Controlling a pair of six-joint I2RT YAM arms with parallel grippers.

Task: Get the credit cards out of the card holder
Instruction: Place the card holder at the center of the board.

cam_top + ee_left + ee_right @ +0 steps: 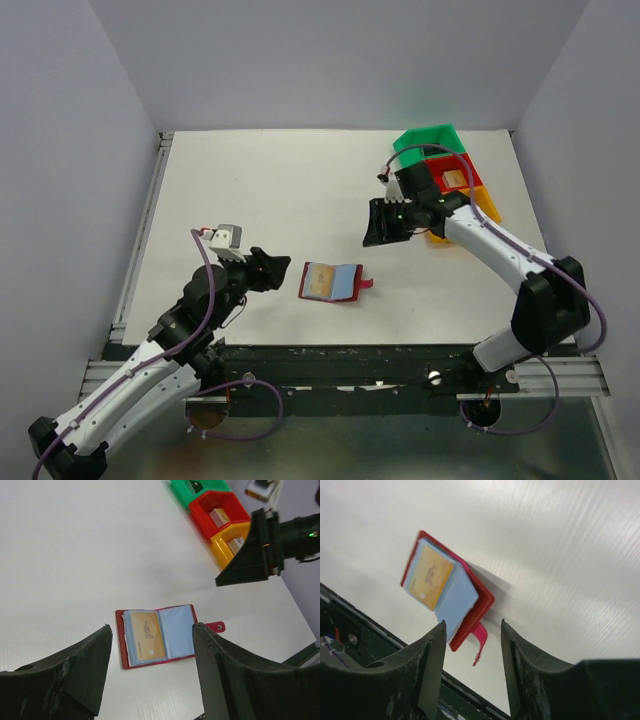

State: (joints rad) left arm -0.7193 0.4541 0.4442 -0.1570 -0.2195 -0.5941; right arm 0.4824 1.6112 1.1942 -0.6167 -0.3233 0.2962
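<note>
Wallet: the wallet point(330, 282) lies open and flat on the table point(260, 190), near the front edge, between your two arms, with its tab point(366, 284) sticking out on the right.
Wallet contents: you can see one gold card point(146, 635) under the clear sleeve of the left page. The right page shows only blue lining. Any other cards are hidden from you.
Left gripper: the left gripper point(274, 270) hangs just left of the wallet, fingers spread wide and holding nothing.
Right gripper: the right gripper point(380, 228) hangs above and to the right of the wallet, well apart from it, jaws parted and empty.
Risk, sliding: the wallet is light and loose, so if you tug the card with nothing pinning the wallet, the whole thing will likely drag along.
Risk, page folding: the right wrist view shows the right half lifted off the table, so a nudge could flip it shut over the card.
Risk, grip: the card sits flush in its sleeve, so your fingers may pinch sleeve and card together or slip off the thin edge.
Bins: the green bin point(425, 138), red bin point(462, 160) and orange bin point(492, 208) stand in a row at the far right.
Bin contents: the red bin holds a pale flat item. You cannot make out what is in the other two.
</note>
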